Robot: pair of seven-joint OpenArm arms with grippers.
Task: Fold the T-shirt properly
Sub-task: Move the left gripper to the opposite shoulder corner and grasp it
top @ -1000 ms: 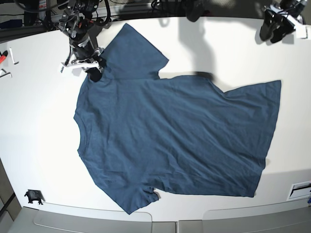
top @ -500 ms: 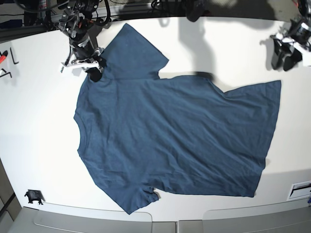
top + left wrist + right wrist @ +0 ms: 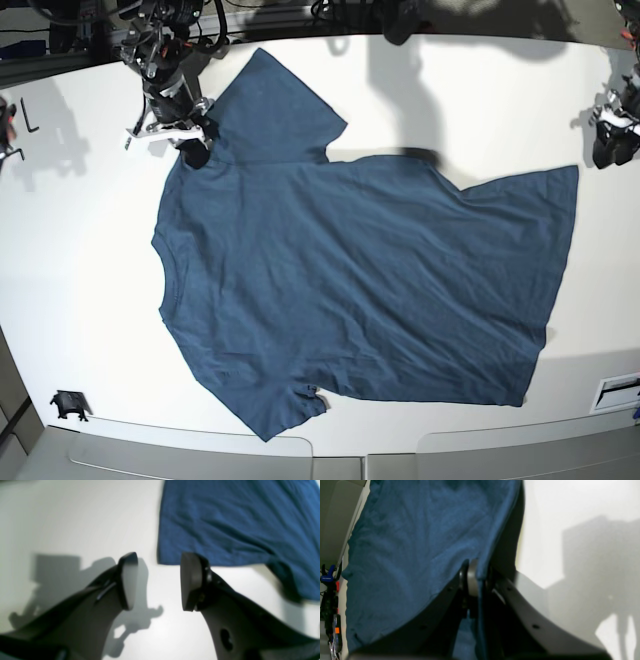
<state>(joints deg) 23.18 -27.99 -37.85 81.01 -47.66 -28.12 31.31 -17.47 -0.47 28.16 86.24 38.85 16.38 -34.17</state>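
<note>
The dark navy T-shirt (image 3: 360, 280) lies spread flat on the white table (image 3: 80, 260), collar side toward the left and hem toward the right. My right gripper (image 3: 195, 140) sits at the shirt's top-left shoulder. The right wrist view shows the right gripper (image 3: 476, 580) shut on the edge of the T-shirt (image 3: 420, 542). My left gripper (image 3: 612, 140) hovers off the cloth at the far right, just above the hem corner. In the left wrist view the left gripper (image 3: 158, 582) stands open, with a corner of the T-shirt (image 3: 225, 522) just beyond its fingertips.
A small black part (image 3: 68, 403) lies at the table's front left. Small tools (image 3: 12, 115) lie at the left edge. A white label (image 3: 618, 390) sits at the front right. Two grey panels (image 3: 190, 455) line the front edge. Cables and arm mounts crowd the back left.
My left gripper has moved right and toward the front, down to beside the shirt's hem corner, still open. The right gripper and the shirt have stayed put.
</note>
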